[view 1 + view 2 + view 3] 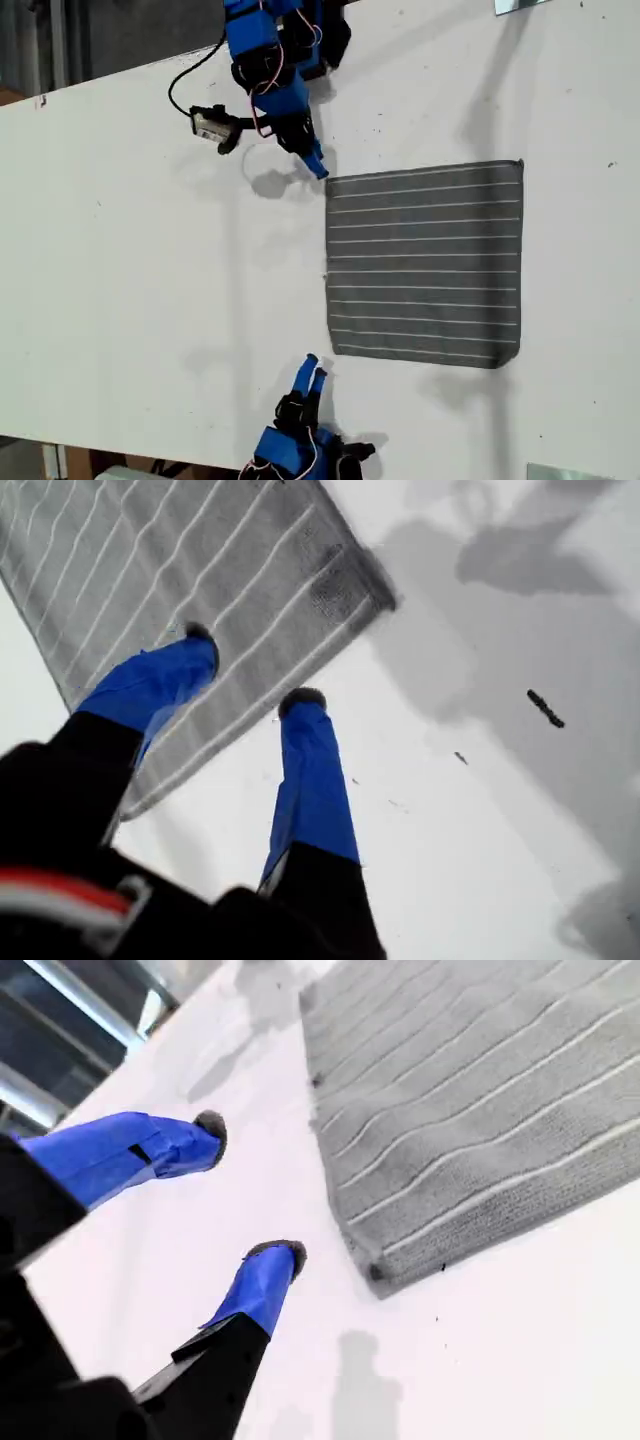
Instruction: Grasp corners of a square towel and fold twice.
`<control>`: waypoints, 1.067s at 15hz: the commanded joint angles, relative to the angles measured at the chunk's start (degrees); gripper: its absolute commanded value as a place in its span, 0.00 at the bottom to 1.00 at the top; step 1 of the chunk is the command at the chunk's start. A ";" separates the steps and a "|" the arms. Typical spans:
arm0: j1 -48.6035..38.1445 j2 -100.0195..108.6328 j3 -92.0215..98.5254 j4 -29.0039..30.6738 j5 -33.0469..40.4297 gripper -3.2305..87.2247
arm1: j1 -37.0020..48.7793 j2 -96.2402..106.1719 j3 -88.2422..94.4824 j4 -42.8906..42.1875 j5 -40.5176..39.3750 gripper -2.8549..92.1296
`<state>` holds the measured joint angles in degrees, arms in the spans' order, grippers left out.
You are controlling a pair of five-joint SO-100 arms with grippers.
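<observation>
Noting state: the towel (425, 265) lies flat and unfolded on the bench (130, 280), toward the exterior view's right. My first gripper (315, 165), at the exterior view's top, hangs just beside the upper-left corner (329, 181) as that view shows it. Its fingers (155, 685) are apart; in its wrist view one shows against cloth, the other against bare bench. My second gripper (312, 368), at the exterior view's bottom, is near the lower-left corner (375, 1270), fingers spread wide over bare bench, nothing held.

Risks, as judged:
- The second gripper is short of its corner. If you close now, it pinches air.
- The cloth lies flush, so a finger may skate over it or shove it into a rumple instead of getting under.
- If one side catches and the other misses, you drag the towel askew and the fold lands crooked.

You cannot read contact height from these views.
</observation>
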<state>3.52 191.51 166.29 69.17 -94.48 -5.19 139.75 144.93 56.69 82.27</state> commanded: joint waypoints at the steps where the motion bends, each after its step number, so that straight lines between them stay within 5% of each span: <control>1: 3.87 -25.05 -19.07 -3.16 -1.05 0.27 | 0.79 -7.47 -4.39 -2.90 -1.85 0.24; 3: 5.19 -39.20 -25.93 -4.13 -1.23 0.27 | -0.26 -19.07 -15.29 0.97 -2.29 0.25; 6: 7.91 -44.38 -20.83 -6.77 -5.89 0.26 | -8.88 -44.82 -42.98 20.92 3.34 0.28; 10: 15.73 -56.07 -26.72 -8.61 -10.28 0.26 | -23.29 -48.43 -47.20 19.60 16.79 0.29; 16: 27.77 -78.93 -47.02 -6.77 -11.95 0.26 | -38.67 -65.74 -65.83 16.61 23.38 0.31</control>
<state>29.00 113.64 123.13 63.28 -105.38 -41.22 75.50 85.34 74.62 104.59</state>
